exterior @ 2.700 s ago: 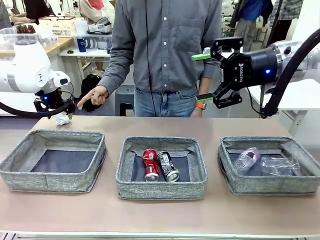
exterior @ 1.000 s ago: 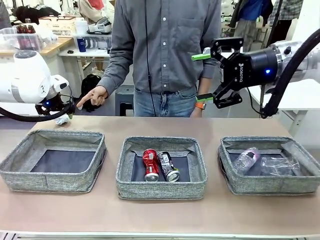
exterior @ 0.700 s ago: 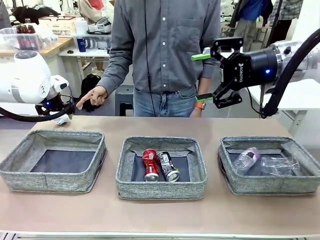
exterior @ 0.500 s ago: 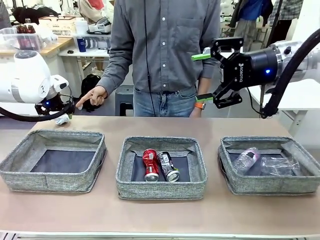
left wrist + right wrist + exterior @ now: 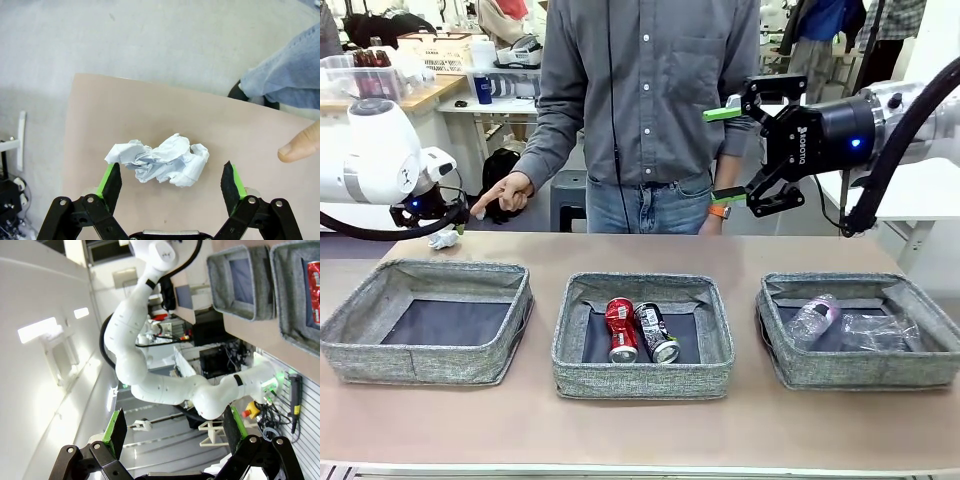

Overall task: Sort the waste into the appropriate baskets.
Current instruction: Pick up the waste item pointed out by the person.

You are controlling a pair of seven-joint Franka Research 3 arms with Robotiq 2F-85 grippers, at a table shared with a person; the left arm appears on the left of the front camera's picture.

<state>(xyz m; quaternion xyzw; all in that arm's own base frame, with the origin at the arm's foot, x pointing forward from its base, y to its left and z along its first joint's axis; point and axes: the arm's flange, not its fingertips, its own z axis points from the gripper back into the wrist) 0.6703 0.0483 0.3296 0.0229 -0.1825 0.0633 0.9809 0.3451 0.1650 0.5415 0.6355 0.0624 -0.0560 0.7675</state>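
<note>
While the paper wad [image 5: 162, 165] lies on the table, the left tool [image 5: 171, 181] straddles it, unclenched.

Crumpled matt white paper wad [image 5: 161, 164] lies on the smooth matt tabletop [image 5: 150, 115]. Baskets [image 5: 428, 322] are rough grey woven cloth. Cans [image 5: 620, 330] look glossy metal; bottles [image 5: 812, 319] clear shiny plastic.

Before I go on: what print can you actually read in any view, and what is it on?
"ROBOTIQ": on the body of the right claw, running sideways in the front view.
Red can: print too small to read.
Black-and-silver can: print too small to read.
Bottle with pinkish label: label too blurred to read.
</note>
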